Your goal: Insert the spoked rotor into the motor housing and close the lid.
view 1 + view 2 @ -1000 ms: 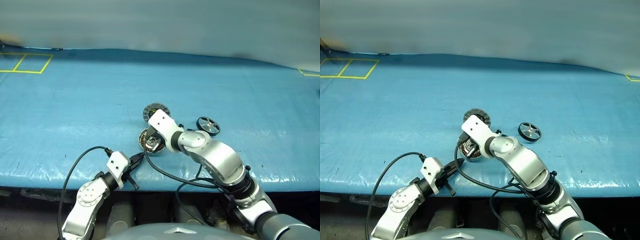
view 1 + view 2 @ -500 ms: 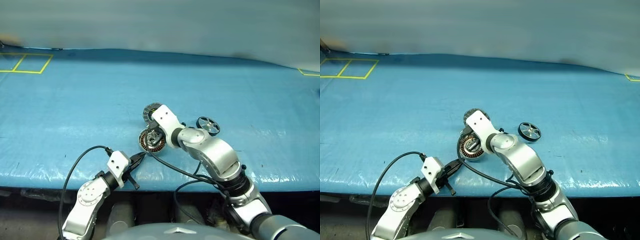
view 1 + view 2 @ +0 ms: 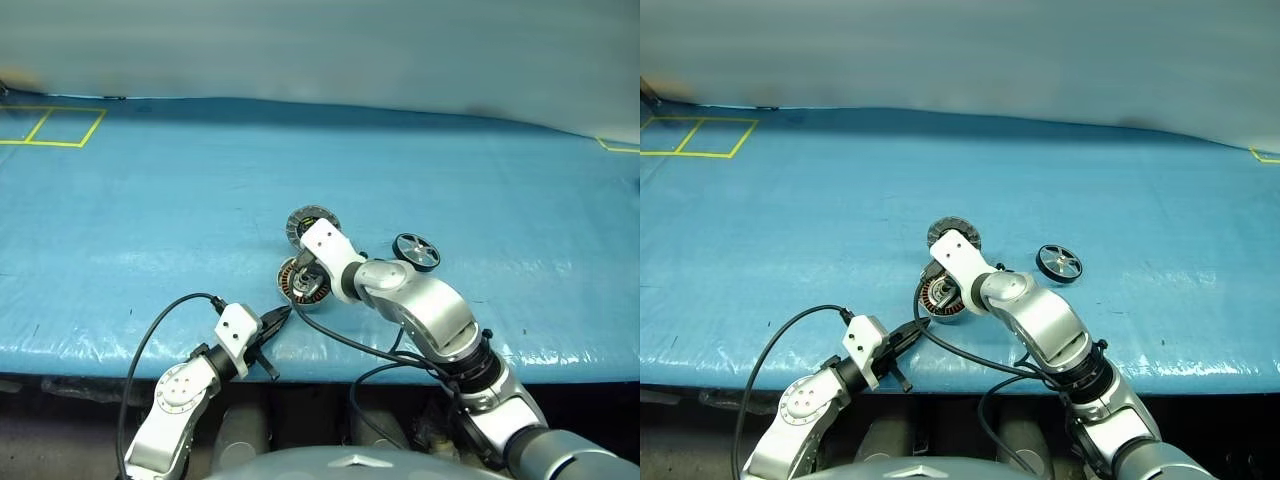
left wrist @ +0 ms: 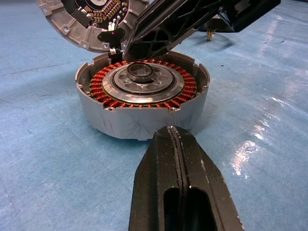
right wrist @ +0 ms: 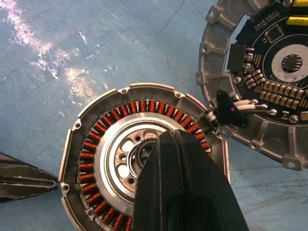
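Blue table cover point(image 3: 150, 200) slick; housing could skid if nudged.

Lid point(image 5: 269, 77) lies open at 12 o'clock of motor housing point(image 4: 142, 98), wired to it; tug risks wires.

Spoked rotor point(image 3: 416, 251) at 3 o'clock, well apart, not yet inserted.

My right gripper point(image 5: 179, 144) pressed together over hub, could scrape windings.

My left gripper point(image 4: 174, 139) pressed together, just beside housing wall.

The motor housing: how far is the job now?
Nothing is finished yet. The motor housing stands open with no rotor inside, and its lid lies open beside it. The right gripper, shut, hangs over the hub; the left gripper, shut, sits by the wall. The spoked rotor still lies apart on the blue table.
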Robot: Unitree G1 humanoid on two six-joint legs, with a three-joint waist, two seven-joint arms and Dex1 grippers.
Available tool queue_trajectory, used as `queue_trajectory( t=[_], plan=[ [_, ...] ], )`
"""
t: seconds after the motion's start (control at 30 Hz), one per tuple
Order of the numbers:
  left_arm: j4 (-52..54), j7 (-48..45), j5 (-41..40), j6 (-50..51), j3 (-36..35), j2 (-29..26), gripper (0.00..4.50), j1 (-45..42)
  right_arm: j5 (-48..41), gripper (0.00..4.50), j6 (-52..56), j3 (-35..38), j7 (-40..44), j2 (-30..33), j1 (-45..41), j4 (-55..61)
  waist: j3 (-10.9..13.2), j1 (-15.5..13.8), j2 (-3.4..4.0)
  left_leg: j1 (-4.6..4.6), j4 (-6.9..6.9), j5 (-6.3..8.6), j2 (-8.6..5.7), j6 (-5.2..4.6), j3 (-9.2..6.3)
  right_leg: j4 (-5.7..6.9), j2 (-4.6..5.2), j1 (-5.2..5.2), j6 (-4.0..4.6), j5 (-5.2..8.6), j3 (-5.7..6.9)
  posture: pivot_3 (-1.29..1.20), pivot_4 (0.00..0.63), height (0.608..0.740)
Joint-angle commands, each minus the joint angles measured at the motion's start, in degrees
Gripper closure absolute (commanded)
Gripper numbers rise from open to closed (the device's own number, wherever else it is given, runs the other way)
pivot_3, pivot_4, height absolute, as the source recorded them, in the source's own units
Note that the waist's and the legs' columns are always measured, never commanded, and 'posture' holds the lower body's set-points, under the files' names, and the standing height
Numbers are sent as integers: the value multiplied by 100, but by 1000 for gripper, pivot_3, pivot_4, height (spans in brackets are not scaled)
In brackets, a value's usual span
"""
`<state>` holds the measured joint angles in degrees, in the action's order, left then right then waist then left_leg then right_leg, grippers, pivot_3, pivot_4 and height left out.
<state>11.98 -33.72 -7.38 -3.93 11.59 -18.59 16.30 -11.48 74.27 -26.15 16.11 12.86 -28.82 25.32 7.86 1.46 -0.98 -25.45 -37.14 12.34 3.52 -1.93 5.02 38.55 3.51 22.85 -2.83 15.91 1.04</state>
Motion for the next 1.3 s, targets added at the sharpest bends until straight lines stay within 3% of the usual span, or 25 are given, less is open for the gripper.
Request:
queue_trajectory(
  t=[0.03,1.3],
  plan=[
    [86,15,-31,-35,-22,-7,4500,-22,-15,4458,27,116,-61,-53,-14,282,0,-2,0,0,0,0,0,0,0,0,0,0,0,0,1,0,150,740],
    [119,236,15,-175,-144,-6,4500,26,-52,4458,-43,-67,-150,37,87,2,0,-4,0,0,-4,0,-1,-1,0,1,-1,-2,-4,-3,0,0,150,740]
  ],
)
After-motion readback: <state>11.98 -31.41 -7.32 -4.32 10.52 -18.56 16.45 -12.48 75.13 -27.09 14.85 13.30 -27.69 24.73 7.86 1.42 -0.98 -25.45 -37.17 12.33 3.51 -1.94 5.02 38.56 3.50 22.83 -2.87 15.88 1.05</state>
